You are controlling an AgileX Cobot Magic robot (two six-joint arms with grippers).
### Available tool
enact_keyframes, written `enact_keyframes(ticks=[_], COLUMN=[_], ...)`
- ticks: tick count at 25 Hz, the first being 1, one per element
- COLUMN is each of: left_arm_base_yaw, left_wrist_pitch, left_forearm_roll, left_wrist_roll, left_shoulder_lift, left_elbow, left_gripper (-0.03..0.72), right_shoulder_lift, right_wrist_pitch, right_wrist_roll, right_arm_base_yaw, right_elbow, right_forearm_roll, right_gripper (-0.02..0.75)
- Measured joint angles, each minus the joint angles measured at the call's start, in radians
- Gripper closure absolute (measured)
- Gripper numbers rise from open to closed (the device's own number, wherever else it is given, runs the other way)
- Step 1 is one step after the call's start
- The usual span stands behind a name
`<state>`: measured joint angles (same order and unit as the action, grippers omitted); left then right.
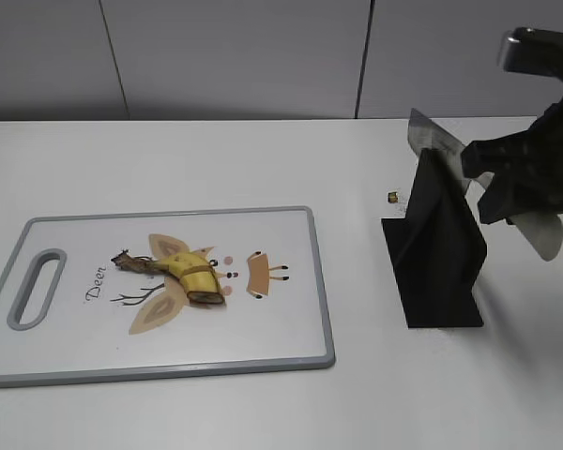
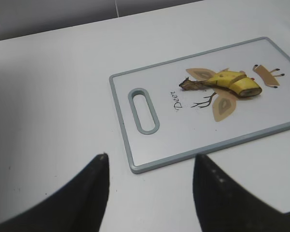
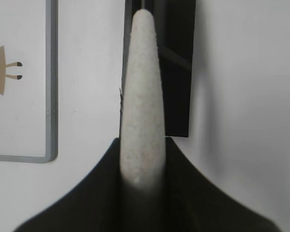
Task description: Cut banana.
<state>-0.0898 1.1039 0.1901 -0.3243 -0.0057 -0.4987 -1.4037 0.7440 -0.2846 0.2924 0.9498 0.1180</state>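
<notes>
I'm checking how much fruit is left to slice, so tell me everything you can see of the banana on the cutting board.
The banana is a short, curved stub, yellow-skinned with brown marks and a dark, dried stem pointing toward the board's handle slot. Its other end is cut flat, showing a brownish face. It lies on its side on the deer print near the middle of the cutting board, touching only the board. Neither gripper is near it.

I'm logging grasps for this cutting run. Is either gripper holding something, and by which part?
The right gripper holds the knife by its speckled handle, above the black stand. The left gripper is open and empty.
</notes>
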Motion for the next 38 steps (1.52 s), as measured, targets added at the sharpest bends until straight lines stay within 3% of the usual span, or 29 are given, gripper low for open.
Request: enact_keyframes(ticks=[16,18,23,26,38], left_arm_base_yaw=[0.0,0.0,0.0,0.0,0.0], left_wrist_pitch=[0.0,0.0,0.0,0.0,0.0], left_forearm_roll=[0.0,0.0,0.0,0.0,0.0], left_wrist_roll=[0.0,0.0,0.0,0.0,0.0], left_shoulder_lift=[0.0,0.0,0.0,0.0,0.0], left_elbow=[0.0,0.0,0.0,0.0,0.0], left_gripper=[0.161,0.161,0.161,0.161,0.161], right_shoulder_lift=[-0.092,-0.092,-0.092,-0.092,0.122], right_wrist_pitch=[0.019,0.04,0.106,0.141,0.233], right_wrist_roll=[0.003,0.003,0.056,0.113,0.195], right_arm_base_yaw=[0.0,0.0,0.0,0.0,0.0], right_elbow=[0.003,0.003,0.011,0.025,0.026], right_forearm_roll=[0.018,0.018,0.026,0.069,0.156], right_gripper=[0.57,0.525,0.288,0.205,0.173])
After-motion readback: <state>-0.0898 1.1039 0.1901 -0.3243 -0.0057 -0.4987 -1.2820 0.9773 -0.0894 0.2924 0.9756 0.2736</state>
